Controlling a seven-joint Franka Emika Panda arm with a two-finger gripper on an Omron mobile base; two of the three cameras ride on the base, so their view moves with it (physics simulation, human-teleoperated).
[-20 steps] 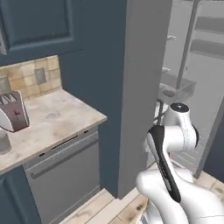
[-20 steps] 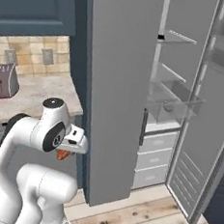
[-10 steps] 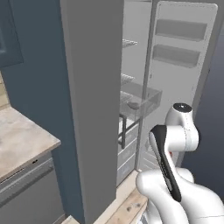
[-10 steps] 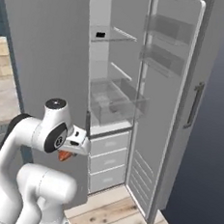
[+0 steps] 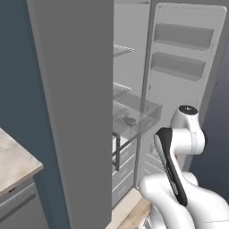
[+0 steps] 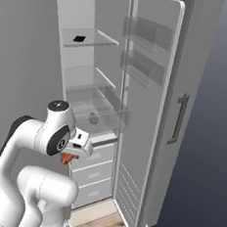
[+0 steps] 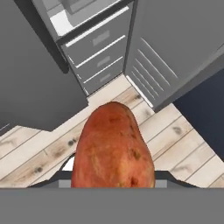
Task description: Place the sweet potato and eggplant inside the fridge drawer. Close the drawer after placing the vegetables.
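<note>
Orange-red sweet potato (image 7: 113, 146) sits pinched in the pincer (image 6: 68, 156). Fridge drawer (image 6: 103, 115) stands open above and ahead, eggplant (image 5: 129, 120) inside.

The sweet potato (image 7: 113, 146) is orange-red, mottled with darker brown specks. The eggplant (image 5: 129, 120) is dull purple-grey inside the clear, glassy drawer (image 5: 145, 117). The fridge (image 6: 149, 65) is pale grey, the floor (image 7: 175, 140) light wood planks.
</note>
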